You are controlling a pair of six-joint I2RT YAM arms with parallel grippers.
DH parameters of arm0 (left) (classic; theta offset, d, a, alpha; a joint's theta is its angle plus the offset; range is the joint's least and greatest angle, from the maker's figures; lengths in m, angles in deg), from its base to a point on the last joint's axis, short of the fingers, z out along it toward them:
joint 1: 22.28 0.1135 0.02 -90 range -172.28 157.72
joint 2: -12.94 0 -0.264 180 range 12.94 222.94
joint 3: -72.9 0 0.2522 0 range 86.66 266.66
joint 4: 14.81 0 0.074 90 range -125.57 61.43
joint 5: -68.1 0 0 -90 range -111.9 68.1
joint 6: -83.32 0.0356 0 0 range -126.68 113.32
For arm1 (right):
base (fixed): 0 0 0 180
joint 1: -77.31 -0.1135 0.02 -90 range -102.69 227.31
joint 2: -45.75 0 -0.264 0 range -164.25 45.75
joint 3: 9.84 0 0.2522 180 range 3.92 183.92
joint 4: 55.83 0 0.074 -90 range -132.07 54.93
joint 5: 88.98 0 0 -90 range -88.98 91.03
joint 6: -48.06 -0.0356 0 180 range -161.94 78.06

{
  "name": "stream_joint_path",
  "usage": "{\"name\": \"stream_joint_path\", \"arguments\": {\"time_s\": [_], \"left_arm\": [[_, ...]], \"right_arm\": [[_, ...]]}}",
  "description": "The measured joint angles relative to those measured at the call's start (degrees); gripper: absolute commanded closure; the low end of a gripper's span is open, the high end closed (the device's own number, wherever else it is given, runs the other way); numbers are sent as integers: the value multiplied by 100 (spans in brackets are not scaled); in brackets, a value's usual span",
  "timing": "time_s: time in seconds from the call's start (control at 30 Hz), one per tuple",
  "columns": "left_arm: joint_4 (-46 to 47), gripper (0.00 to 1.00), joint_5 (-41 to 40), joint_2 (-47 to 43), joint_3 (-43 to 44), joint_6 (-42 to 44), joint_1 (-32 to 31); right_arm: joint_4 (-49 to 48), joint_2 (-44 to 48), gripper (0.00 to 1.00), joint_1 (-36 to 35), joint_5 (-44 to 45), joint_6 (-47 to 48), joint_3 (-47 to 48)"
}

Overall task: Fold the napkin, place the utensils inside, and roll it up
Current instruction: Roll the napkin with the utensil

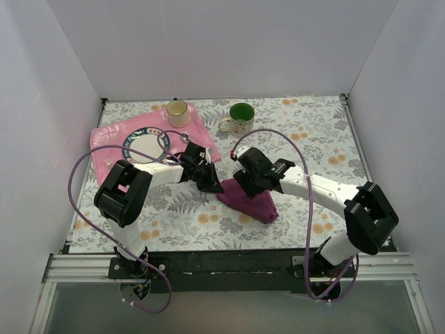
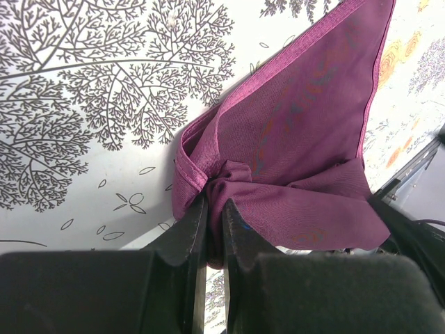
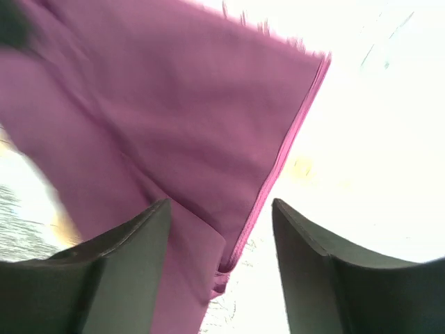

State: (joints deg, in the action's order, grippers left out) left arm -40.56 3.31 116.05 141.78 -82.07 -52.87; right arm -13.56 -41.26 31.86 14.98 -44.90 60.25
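Left gripper (image 2: 213,209) — jaws pinched on bunched corner of napkin (image 2: 299,132). Right gripper (image 3: 219,205) jaws spread over napkin hem, gripping nothing. Napkin rumpled mid-worktop (image 1: 313,139), near green mug (image 1: 241,115). Folding step, likely; next — carry corner across, lay flat.

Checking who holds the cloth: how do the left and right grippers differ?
The left gripper is shut, pinching a bunched corner of the napkin; the right gripper is open, gripping nothing. The left's jaws nearly touch; the right's stand wide apart over the napkin's edge. Both are dark.
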Motion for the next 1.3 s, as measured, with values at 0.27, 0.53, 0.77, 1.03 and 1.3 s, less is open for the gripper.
{"name": "stream_joint_path", "arguments": {"time_s": [0.27, 0.53, 0.77, 1.03, 1.3], "left_arm": [[-7, 100, 42, 24, 15, 7, 11], [-4, 100, 44, 24, 13, 22, 11], [-4, 100, 46, 24, 13, 28, 11], [-31, 100, 92, 63, 57, 70, 13], [-105, 76, 72, 61, 114, 192, 17]], "right_arm": [[-175, 236, 28, -1213, 575, 424, 540], [-391, -120, 32, -1626, 428, 763, 175], [-669, -579, 38, -1635, 420, 782, -177], [-1032, -721, 68, -1641, 437, 791, -306], [-1405, -669, 96, -1576, 415, 761, -522]]}}
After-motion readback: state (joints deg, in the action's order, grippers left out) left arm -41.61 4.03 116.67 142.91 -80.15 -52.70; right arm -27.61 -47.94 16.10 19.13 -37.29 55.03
